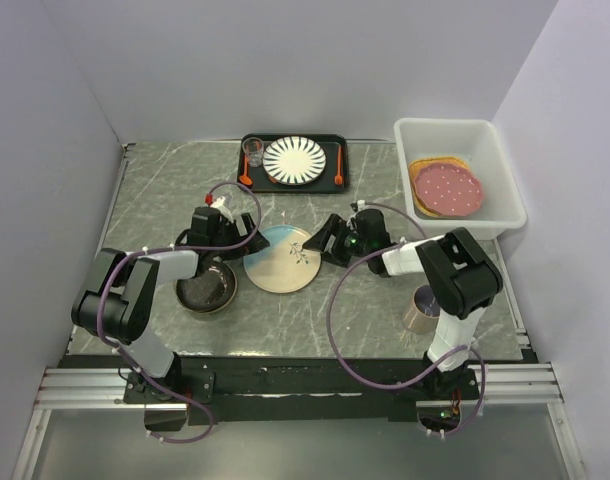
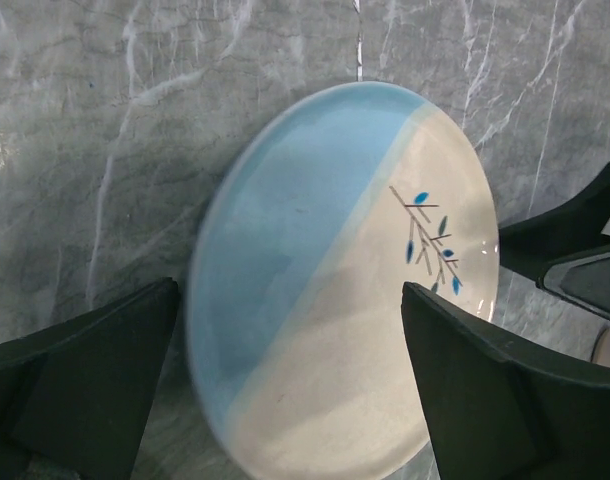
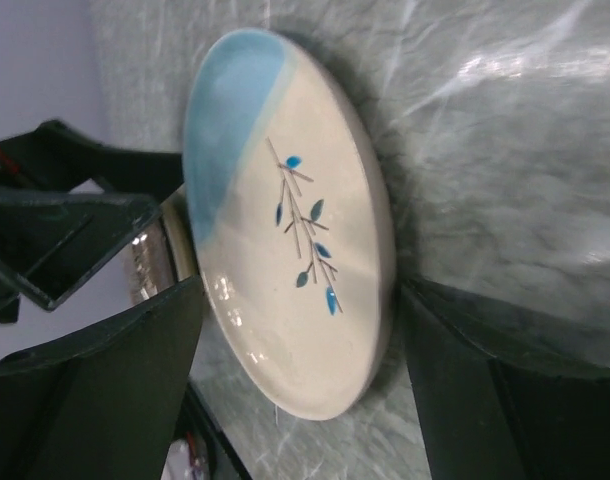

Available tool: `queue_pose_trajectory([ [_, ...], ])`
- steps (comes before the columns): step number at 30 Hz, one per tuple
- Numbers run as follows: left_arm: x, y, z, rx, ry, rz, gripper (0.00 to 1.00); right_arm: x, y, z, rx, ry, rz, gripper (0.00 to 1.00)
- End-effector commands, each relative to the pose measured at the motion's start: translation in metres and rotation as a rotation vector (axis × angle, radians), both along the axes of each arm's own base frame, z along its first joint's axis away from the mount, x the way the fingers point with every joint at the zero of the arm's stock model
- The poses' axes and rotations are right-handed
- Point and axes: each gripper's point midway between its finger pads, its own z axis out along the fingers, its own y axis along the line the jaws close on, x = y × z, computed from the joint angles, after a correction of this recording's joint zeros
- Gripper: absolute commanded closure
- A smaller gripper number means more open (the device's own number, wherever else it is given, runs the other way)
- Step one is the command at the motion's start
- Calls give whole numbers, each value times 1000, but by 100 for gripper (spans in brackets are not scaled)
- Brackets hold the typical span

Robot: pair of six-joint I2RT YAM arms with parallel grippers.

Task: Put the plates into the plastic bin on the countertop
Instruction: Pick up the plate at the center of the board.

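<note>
While I watched the wrist views, the left gripper (image 2: 290, 288) had its fingers (image 2: 95, 380) spread wide and clasped nothing. The right gripper (image 3: 300, 288) was also parted, with nothing pinched that I could see. Between the two lay the blue-and-cream leaf plate (image 1: 282, 259), flat on the countertop (image 1: 165, 190) near its middle, one gripper on each side of its rim. I judged they faced each other that way because a flat plate offers little edge to pinch, so one side could brace it while the other took the rim.

The plastic bin (image 1: 447, 125) stood at the far right corner, well apart, holding the pink dotted plate (image 1: 448, 187) on top of a tan plate (image 1: 425, 165). A dark dish (image 1: 207, 290) sat beside the left forearm, not yet moved. A tan cup (image 1: 421, 307) stood near the right arm's base, and that arm's own elbow lay just in front of the bin. The black tray (image 1: 330, 140) with the striped plate (image 1: 294, 159) sat at the far edge, out of the way.
</note>
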Motion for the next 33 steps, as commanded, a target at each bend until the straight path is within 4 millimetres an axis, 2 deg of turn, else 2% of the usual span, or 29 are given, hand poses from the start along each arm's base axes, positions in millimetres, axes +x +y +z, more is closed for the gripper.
queue_pose_trajectory([
  [1,2,-6,1,4,-1,-29,1,-32,15,-31,88,106,57,19],
  [4,1,-8,1,-6,0,-37,1,-45,20,-40,115,128,73,22],
  [8,0,-13,0,-23,5,-51,1,-56,29,-34,191,120,118,24],
  [11,1,-16,-1,-34,8,-58,1,-56,36,-16,277,79,145,29],
  [18,0,-23,-1,-68,11,-80,1,-60,52,7,350,37,217,32],
  [25,0,-23,2,-68,3,-84,1,-59,59,15,388,33,226,35],
  [29,0,-25,4,-71,1,-91,1,-54,61,19,417,19,219,42],
  [33,0,-24,2,-66,5,-88,1,-51,63,20,421,13,216,45],
])
